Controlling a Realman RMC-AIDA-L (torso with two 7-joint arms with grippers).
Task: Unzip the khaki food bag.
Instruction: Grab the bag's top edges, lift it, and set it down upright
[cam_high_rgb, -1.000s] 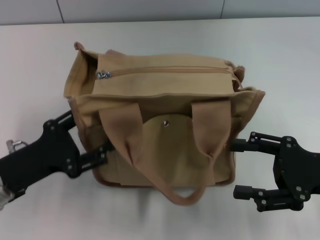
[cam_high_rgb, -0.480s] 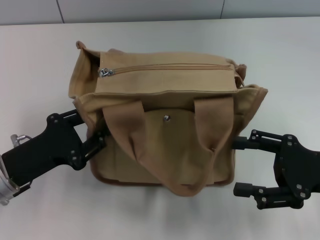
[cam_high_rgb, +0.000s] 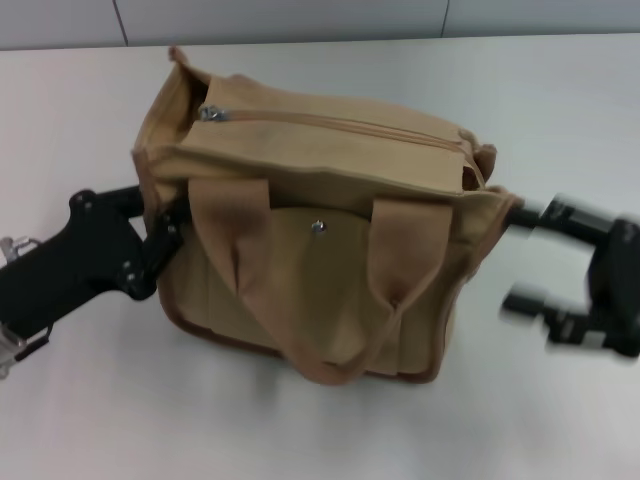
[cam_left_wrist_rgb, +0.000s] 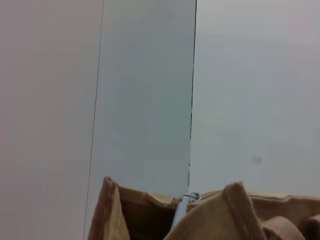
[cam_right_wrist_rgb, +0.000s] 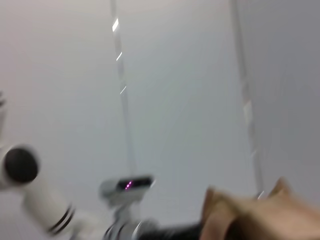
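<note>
The khaki food bag (cam_high_rgb: 330, 290) stands tilted and turned on the white table, front pocket with its silver snap (cam_high_rgb: 316, 227) facing me. Its top zipper is closed, with the metal pull (cam_high_rgb: 210, 113) at the bag's left end. My left gripper (cam_high_rgb: 160, 220) clamps the bag's left side edge, one finger behind it and one in front. My right gripper (cam_high_rgb: 522, 258) is open and blurred beside the bag's right side, its upper finger at the top right corner. The left wrist view shows the bag's end (cam_left_wrist_rgb: 225, 220) and the pull (cam_left_wrist_rgb: 185, 200). The right wrist view shows a bag corner (cam_right_wrist_rgb: 260, 215).
The white table (cam_high_rgb: 560, 110) stretches behind and in front of the bag. A grey wall (cam_high_rgb: 300, 18) runs along the table's far edge. The bag's front loop handle (cam_high_rgb: 330, 365) hangs down over the front. A white arm segment (cam_right_wrist_rgb: 45, 200) shows in the right wrist view.
The left gripper has moved up and back along the bag's left side, and the bag has turned and tilted with it. The right gripper has risen and moved right, blurred.
</note>
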